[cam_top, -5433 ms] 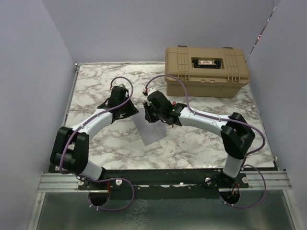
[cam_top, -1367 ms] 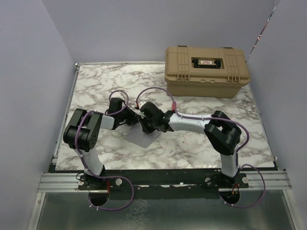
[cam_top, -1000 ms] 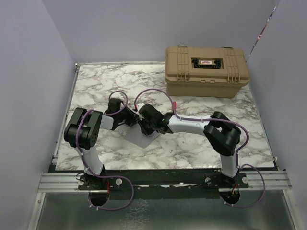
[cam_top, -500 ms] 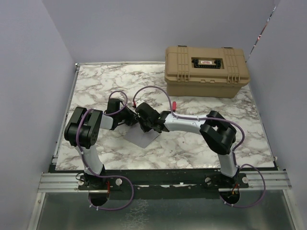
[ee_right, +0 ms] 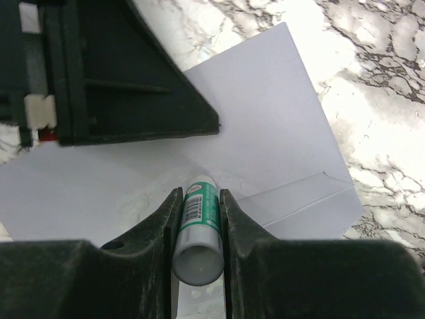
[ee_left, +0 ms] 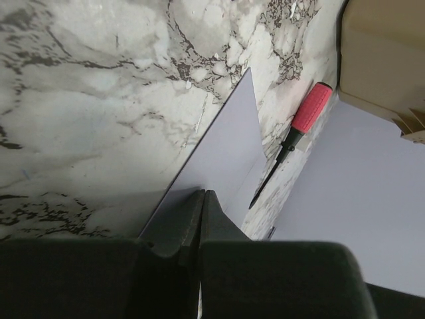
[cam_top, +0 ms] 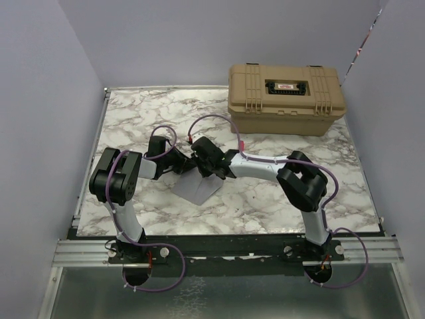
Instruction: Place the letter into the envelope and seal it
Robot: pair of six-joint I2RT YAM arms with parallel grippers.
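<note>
Lying on the marble desk [cam_top: 133,113], on the arm-base side of the tan hard case [cam_top: 285,100] and to its left, the grey envelope [cam_top: 199,190] is pressed down by the closed left end effector [ee_left: 201,195]. The right end effector [ee_right: 199,194] grips a green-and-white glue stick [ee_right: 198,229] just beside the left one, pointing it down at the envelope. A red-handled screwdriver [ee_left: 300,129] lies between envelope and case.

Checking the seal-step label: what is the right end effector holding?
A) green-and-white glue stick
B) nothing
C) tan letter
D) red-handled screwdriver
A: in the right wrist view, the right end effector has its fingers clamped on a green-and-white glue stick, poised over the grey envelope.
</note>
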